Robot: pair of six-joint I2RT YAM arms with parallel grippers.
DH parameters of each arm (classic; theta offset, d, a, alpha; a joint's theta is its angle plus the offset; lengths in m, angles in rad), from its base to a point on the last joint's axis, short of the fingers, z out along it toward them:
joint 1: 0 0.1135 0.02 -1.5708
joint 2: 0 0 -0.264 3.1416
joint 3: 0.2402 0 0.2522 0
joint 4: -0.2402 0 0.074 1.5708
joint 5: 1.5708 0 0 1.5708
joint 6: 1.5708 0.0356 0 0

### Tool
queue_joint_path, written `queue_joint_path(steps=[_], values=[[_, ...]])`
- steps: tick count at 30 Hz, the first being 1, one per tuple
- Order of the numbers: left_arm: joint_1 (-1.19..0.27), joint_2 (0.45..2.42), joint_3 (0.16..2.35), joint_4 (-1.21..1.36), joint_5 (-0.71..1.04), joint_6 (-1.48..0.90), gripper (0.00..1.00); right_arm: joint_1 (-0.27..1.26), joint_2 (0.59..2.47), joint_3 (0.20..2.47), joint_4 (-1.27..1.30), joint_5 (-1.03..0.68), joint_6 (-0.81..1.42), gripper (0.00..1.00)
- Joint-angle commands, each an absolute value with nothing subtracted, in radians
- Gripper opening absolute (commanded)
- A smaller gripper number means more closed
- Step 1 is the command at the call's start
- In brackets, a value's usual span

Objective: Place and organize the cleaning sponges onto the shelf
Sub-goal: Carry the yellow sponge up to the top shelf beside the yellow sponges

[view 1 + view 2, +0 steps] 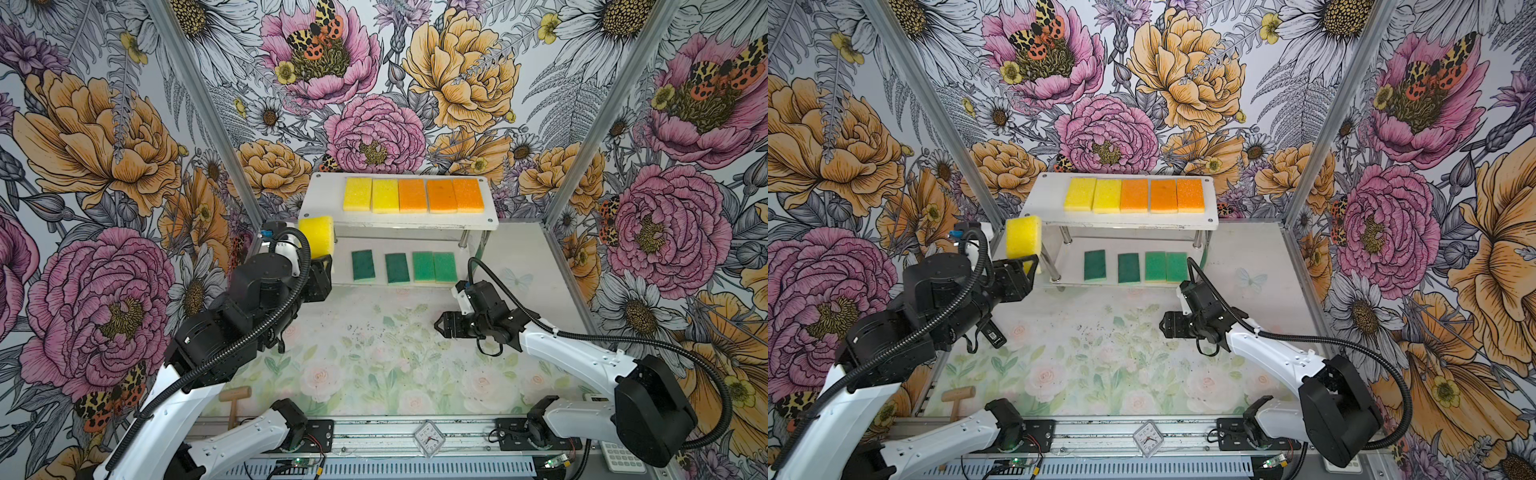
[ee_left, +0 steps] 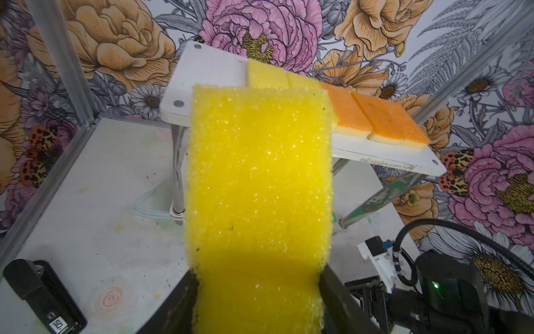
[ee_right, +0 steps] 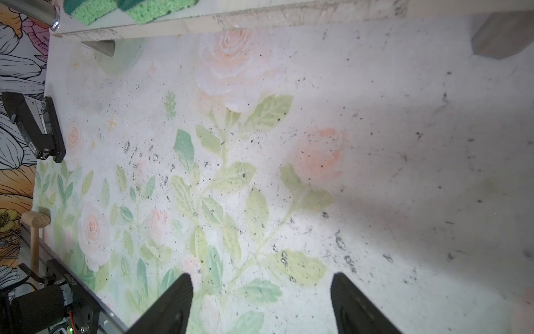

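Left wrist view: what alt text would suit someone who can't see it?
A bright yellow sponge, gripped by the left gripper, fills the centre. Behind it, a white shelf holds a row of yellow and orange sponges.

Both top views: high over the front, looking down toward back wall [image 1: 415, 54], whole scene shared. Left wrist cam close behind left gripper [image 2: 257, 300], facing shelf [image 2: 208, 66], yellow sponge [image 2: 257, 173] blocking centre. Right wrist cam behind right gripper [image 3: 261, 286], facing tabletop [image 3: 390, 144].
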State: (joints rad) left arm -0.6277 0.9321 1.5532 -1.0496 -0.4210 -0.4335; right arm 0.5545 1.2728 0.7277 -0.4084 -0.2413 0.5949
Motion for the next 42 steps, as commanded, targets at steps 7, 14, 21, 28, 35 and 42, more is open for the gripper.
queue_joint_path(steps=[7,14,21,28,35,42], values=[[-0.323,1.125,1.741,-1.061,-0.148,-0.282,0.56,0.546,1.261,0.747,-0.399,-0.244,0.617,0.77],[-0.211,1.289,1.885,-1.058,-0.026,-0.236,0.56,0.546,1.26,0.741,-0.399,-0.24,0.626,0.77],[-0.158,1.436,1.99,-1.058,0.028,-0.183,0.56,0.546,1.254,0.737,-0.398,-0.235,0.632,0.77],[-0.15,1.549,2.073,-1.058,0.055,-0.164,0.56,0.546,1.249,0.732,-0.399,-0.235,0.638,0.77],[-0.15,1.629,2.112,-1.058,0.041,-0.152,0.56,0.546,1.241,0.724,-0.399,-0.23,0.64,0.77],[-0.152,1.693,2.152,-1.059,0.047,-0.154,0.55,0.546,1.243,0.723,-0.399,-0.228,0.639,0.77]])
